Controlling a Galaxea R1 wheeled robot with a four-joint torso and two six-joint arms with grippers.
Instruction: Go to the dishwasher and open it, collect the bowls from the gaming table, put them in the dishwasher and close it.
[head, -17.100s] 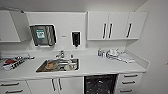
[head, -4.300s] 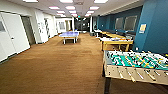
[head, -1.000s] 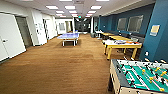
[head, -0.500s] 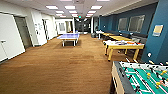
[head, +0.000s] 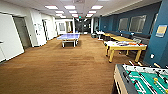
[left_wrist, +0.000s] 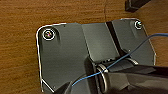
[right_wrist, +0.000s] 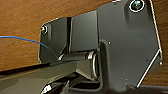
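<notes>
Gaming table: long rectangular white-topped table with a thin yellow edge and yellow legs (head: 124, 46), at 2 o'clock in the head view, standing against the dark blue wall.
On the gaming table: flat colourful boxes (head: 126, 43) lying on the top; any printing on them is too blurred to read.
Foosball table: green-field table-football table with pale wooden sides and steel rods (head: 141, 79), at 5 o'clock, nearest the camera, well apart from the gaming table.
Ping-pong table: blue-topped table on white legs (head: 69, 38), at 12 o'clock, mid-room.
Yellow tables: a row of yellow-topped tables (head: 119, 38) beyond the gaming table, along the same wall.
Floor: brown wood-grain planking (head: 62, 70), smooth, running the length of the room.
Wall: dark blue painted wall (head: 155, 45) at 3 o'clock, with framed panels and a small pale sign, unreadable.
Left side: white walls and doors (head: 15, 37) at 9 to 10 o'clock.
Ceiling: rectangular lit panels (head: 70, 7) at 12 o'clock.
Arm pose: both wrist cameras look down over the robot's own dark plate at the brown floor, each with a thin blue cable (left_wrist: 120, 60) crossing.
Tool state: for either gripper, whether wide or narrow cannot be told.
</notes>
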